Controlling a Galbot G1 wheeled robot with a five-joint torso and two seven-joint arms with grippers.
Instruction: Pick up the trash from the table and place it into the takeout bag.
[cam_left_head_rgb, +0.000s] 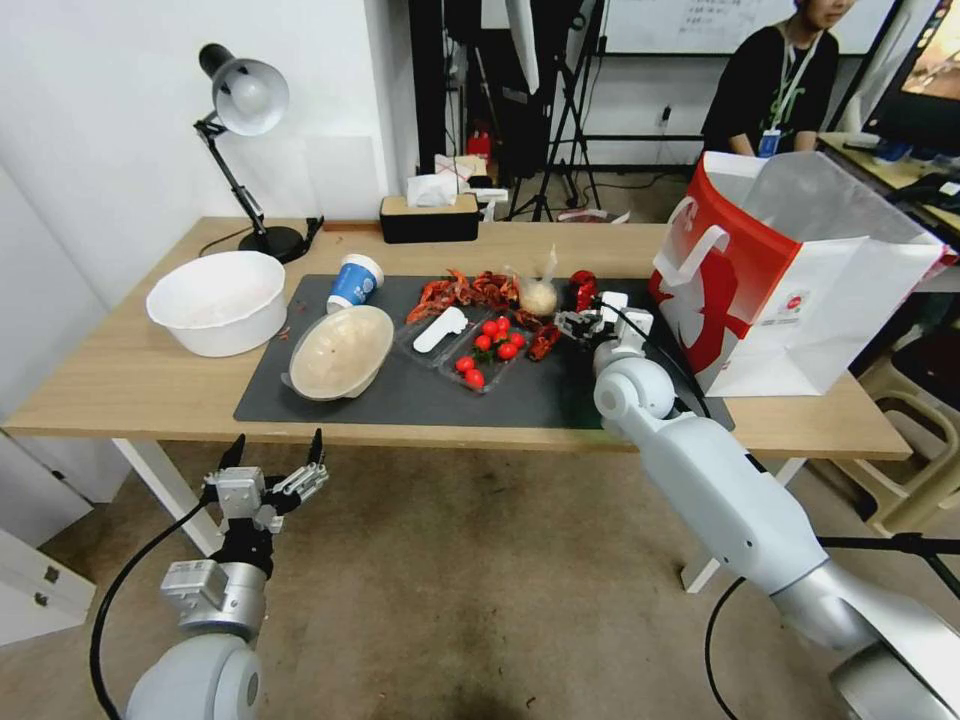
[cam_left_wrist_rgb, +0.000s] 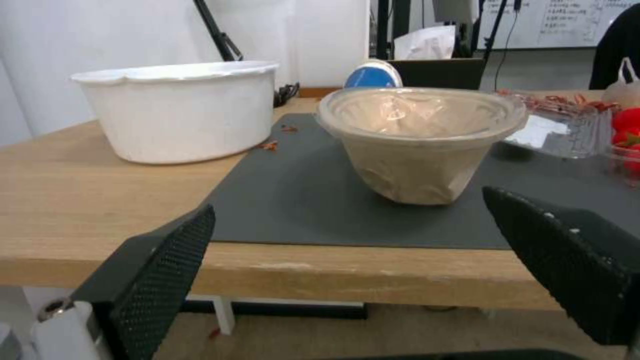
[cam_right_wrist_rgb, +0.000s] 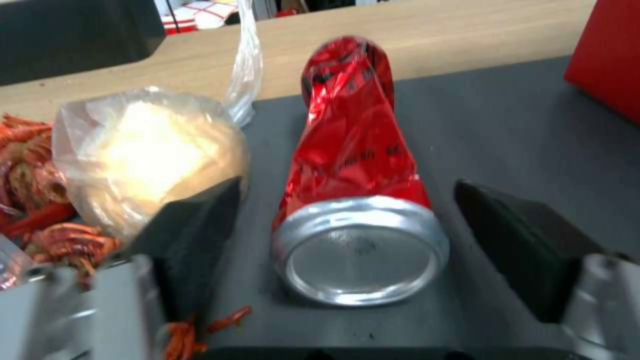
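On the table's (cam_left_head_rgb: 120, 385) dark mat lies a crushed red can (cam_right_wrist_rgb: 357, 150), its silver base towards my right gripper (cam_right_wrist_rgb: 357, 220). That gripper is open, one finger on each side of the can, neither touching it. In the head view the right gripper (cam_left_head_rgb: 578, 325) sits just in front of the can (cam_left_head_rgb: 582, 287). A clear bag with a beige ball (cam_left_head_rgb: 538, 296) lies beside the can (cam_right_wrist_rgb: 143, 150). The red and white takeout bag (cam_left_head_rgb: 790, 290) stands open at the right. My left gripper (cam_left_head_rgb: 278, 447) hangs open just in front of the table's front edge, facing the beige lidded bowl (cam_left_wrist_rgb: 417, 145). A blue-and-white paper cup (cam_left_head_rgb: 355, 282) lies behind the bowl (cam_left_head_rgb: 342, 352).
A large white basin (cam_left_head_rgb: 220, 300) stands at the left, off the mat. Crayfish shells (cam_left_head_rgb: 465, 290) and a clear tray of cherry tomatoes (cam_left_head_rgb: 490, 350) lie mid-mat. A desk lamp (cam_left_head_rgb: 245, 100) and a tissue box (cam_left_head_rgb: 430, 215) stand at the back edge.
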